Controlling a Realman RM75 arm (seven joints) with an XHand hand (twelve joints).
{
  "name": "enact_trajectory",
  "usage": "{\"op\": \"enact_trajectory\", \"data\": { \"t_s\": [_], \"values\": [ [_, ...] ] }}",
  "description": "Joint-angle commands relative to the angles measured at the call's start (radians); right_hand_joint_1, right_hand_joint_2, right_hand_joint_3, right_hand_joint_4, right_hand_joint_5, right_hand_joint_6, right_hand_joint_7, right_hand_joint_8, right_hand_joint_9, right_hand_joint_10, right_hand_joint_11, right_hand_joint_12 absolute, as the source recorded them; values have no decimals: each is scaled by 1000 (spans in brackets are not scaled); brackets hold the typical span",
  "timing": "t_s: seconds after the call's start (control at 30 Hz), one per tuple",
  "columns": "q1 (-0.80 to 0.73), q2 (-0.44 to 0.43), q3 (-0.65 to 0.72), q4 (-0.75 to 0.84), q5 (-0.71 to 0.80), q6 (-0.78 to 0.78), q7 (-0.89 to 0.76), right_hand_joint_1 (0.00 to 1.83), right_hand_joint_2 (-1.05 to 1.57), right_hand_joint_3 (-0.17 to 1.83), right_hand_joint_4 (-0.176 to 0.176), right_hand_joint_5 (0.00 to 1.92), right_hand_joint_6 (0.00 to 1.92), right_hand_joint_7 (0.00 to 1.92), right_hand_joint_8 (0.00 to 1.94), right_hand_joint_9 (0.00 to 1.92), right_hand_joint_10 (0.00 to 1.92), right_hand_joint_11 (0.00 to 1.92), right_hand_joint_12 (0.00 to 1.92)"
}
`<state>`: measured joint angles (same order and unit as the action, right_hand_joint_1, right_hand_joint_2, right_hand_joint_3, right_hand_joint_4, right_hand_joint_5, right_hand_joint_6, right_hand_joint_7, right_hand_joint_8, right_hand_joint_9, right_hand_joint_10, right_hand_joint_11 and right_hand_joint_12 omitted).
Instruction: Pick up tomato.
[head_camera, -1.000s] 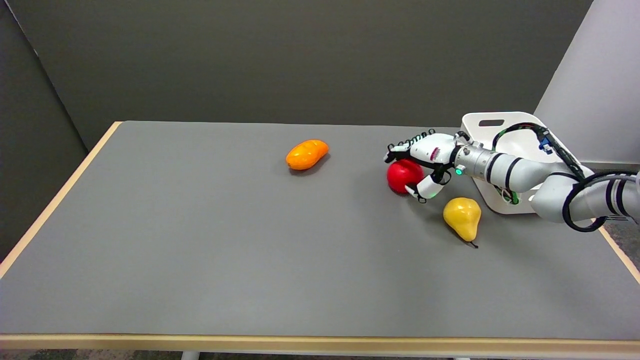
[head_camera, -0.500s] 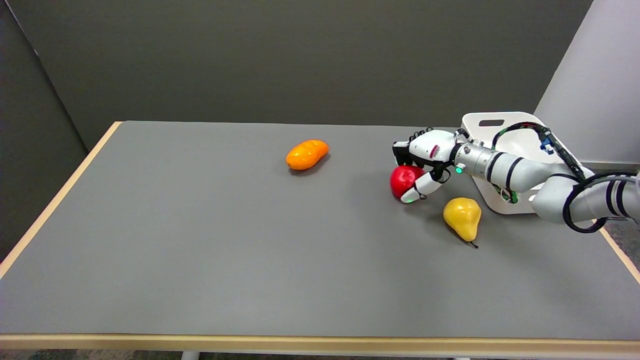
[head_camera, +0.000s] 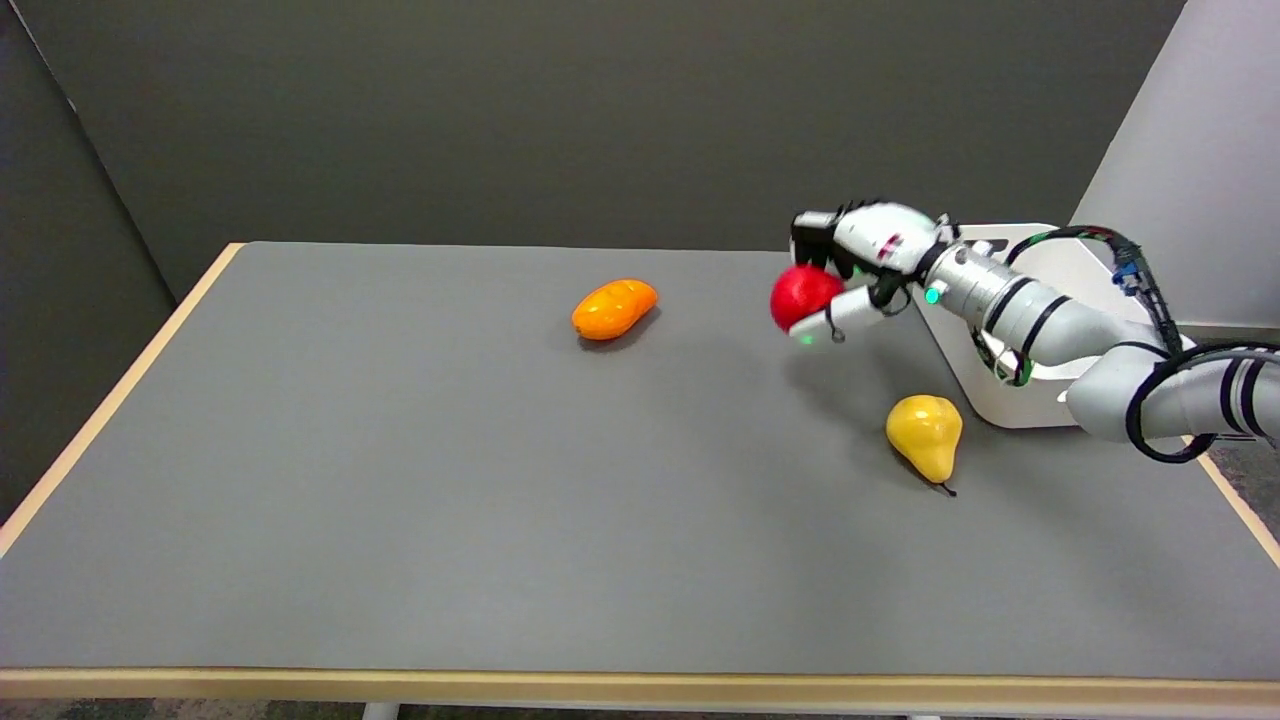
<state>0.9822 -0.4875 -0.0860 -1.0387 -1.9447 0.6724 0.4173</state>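
- We only get one view, a head camera above the near edge of the counter (head_camera: 400, 500).
- It looks down and across toward the dark back wall (head_camera: 600, 120).
- It sits far enough back that nearly the whole counter fits.

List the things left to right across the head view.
orange fruit → tomato, held off the table in the right hand → yellow pear → white bin

Even, soft overhead light; faint shadows; sharp, no glare.
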Motion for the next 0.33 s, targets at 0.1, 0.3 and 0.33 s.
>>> {"op": "enact_trajectory", "data": {
  "t_s": [0.1,0.3,0.33],
  "values": [
    [-75,109,181,56,509,348,-146,1148,977,635,-37,608,1659,828,1474,846,1539,859,1862],
    [-101,158,175,124,646,340,-201,1147,978,634,-35,607,1657,826,1478,844,1542,857,1873],
    [-110,164,175,134,664,333,-212,1147,978,633,-35,607,1657,826,1478,844,1542,857,1874]
  ]
}}
